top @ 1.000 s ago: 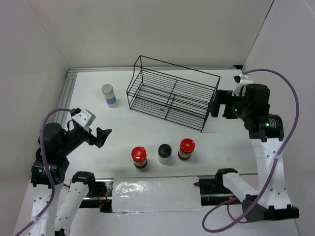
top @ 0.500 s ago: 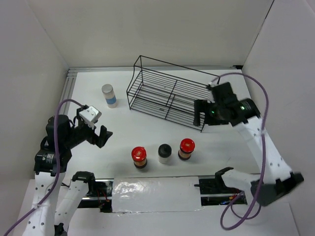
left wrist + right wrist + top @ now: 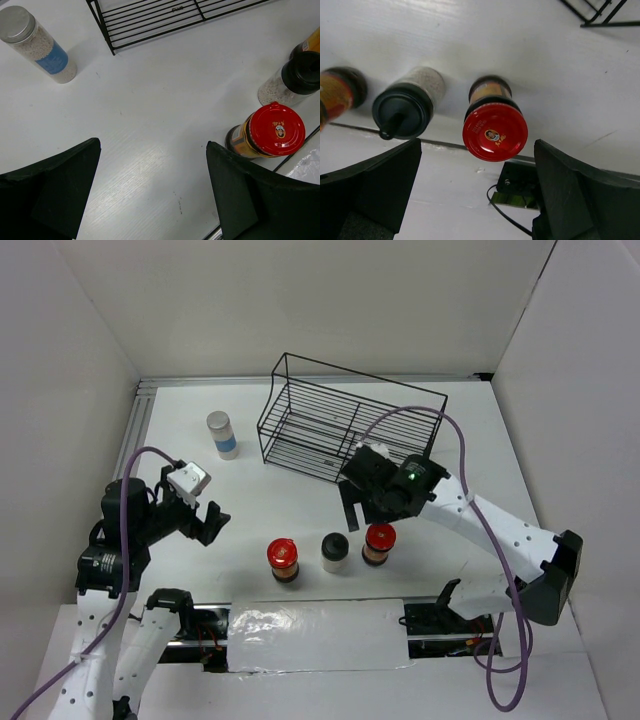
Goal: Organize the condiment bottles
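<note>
Far L on the tabletop [image 3: 480, 440]: white jar w/ grey lid and blue label [image 3: 221, 434], upright and alone, just L of the wire basket [image 3: 350, 430] and well apart from the other jars

L fingers [image 3: 55, 185] hang nearer the front edge over bare tabletop, spread wide w/ nothing btwn them, apart from every jar. In the L wrist view the blue-label jar sits top L, and a red lid shows low on the R

Front row, L to R: red-lid jar w/ dark contents [image 3: 283, 558], black-cap jar w/ whitish contents [image 3: 333, 551], 2nd red-lid jar [image 3: 379, 542]. All 3 are upright and close side by side w/ small gaps. All 4 jars stand on the tabletop outside the basket, which sits behind the row at a slant

R arm reaches in from the R, past the basket's near corner. R fingers [image 3: 580, 200] are released and wide apart, gripping nothing, above the 2nd red-lid jar. In the R wrist view its lid shows in the gap btwn them, w/ the black-cap jar just beside it

Crinkled foil strip [image 3: 315, 635] lies along the front edge, below the row
</note>
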Tool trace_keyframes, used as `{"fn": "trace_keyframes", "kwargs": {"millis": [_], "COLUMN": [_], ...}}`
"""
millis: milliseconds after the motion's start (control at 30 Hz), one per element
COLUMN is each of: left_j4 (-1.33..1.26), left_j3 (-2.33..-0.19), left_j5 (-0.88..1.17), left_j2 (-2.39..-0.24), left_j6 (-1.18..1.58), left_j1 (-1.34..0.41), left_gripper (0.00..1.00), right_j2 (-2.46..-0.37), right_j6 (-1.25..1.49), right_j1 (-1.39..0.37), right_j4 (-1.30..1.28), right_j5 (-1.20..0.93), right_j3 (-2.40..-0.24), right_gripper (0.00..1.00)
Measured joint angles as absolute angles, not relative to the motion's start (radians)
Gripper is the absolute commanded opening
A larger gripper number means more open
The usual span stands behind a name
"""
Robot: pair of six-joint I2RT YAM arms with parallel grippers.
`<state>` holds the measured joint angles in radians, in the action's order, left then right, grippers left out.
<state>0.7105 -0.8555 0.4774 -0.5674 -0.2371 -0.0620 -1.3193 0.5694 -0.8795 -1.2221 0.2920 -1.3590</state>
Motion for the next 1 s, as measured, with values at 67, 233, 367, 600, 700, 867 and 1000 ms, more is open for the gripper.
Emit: {"fn": "trace_keyframes", "kwargs": {"millis": [67,233,367,600,700,867,1000], "left_j4": [0.710,0.710,0.706,0.703,0.703,0.702,0.702], "left_j3": [-0.855,-0.854,-0.846,-0.843,-0.843,-0.843,-0.842], "left_j5": [0.479,0.484,0.485,0.485,0.485,0.480,0.472], "left_j2": [-0.567,-0.567,-0.566,-0.566,-0.566,-0.566,-0.566], "left_j6": [-0.238,-0.257,-0.262,-0.260,-0.261,-0.263,-0.264], "left_j1": [-0.062,-0.062,-0.062,-0.062,-0.062,-0.062,-0.062], "left_gripper": [0.99,0.99,0.99,0.99,0.99,0.99,0.99], "right_j2": [-1.304,-1.280,-1.249,-1.201,-1.202,-1.228,-1.231], "right_j6": [0.602,0.645,0.668,0.646,0.627,0.612,0.613], "right_j1": [-0.898,-0.897,-0.892,-0.834,-0.825,-0.825,-0.826], "right_j4": [-1.219,-1.210,-1.189,-1.080,-1.028,-0.997,-0.995], "right_j5": [0.289,0.272,0.272,0.261,0.249,0.239,0.239], "right_j3": [-1.297,-1.200,-1.123,-1.055,-1.046,-1.035,-1.006], "right_gripper": [1.00,1.00,1.00,0.94,0.92,0.89,0.88]}}
